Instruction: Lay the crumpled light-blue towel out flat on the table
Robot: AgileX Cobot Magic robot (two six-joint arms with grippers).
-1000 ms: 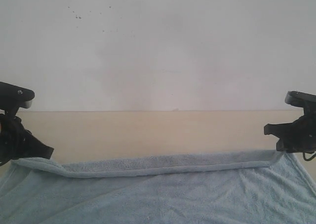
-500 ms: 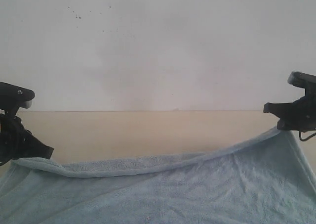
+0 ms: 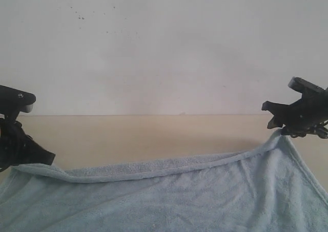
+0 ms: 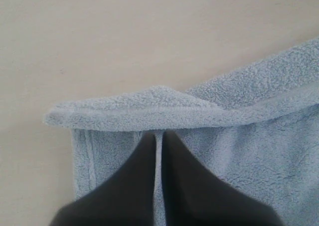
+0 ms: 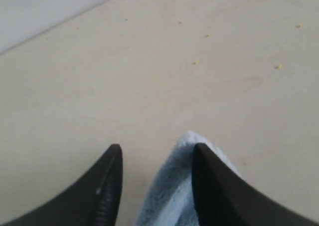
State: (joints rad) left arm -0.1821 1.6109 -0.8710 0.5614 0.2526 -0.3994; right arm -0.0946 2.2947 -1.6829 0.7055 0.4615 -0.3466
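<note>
The light-blue towel [image 3: 169,196] lies over the near part of the beige table [image 3: 154,134], its far edge running from left to right with a narrow rolled hem. At the left corner my left gripper [image 3: 49,159] is shut on nothing above the towel [image 4: 249,151], its fingers almost touching with no cloth between them. The right corner rises to a peak under my right gripper [image 3: 268,116]. In the right wrist view that gripper [image 5: 157,147] stands open, and the towel corner [image 5: 172,191] rests against one finger only.
A white speckled wall [image 3: 164,47] rises behind the table's far edge. Bare table [image 5: 149,76] stretches beyond the towel's far edge, with a few small crumbs on it near the right gripper.
The right gripper shifted back and left, drawing the towel's right corner into a peak and pulling out the folded-over far edge; its jaws have opened. The left gripper has stayed still.
</note>
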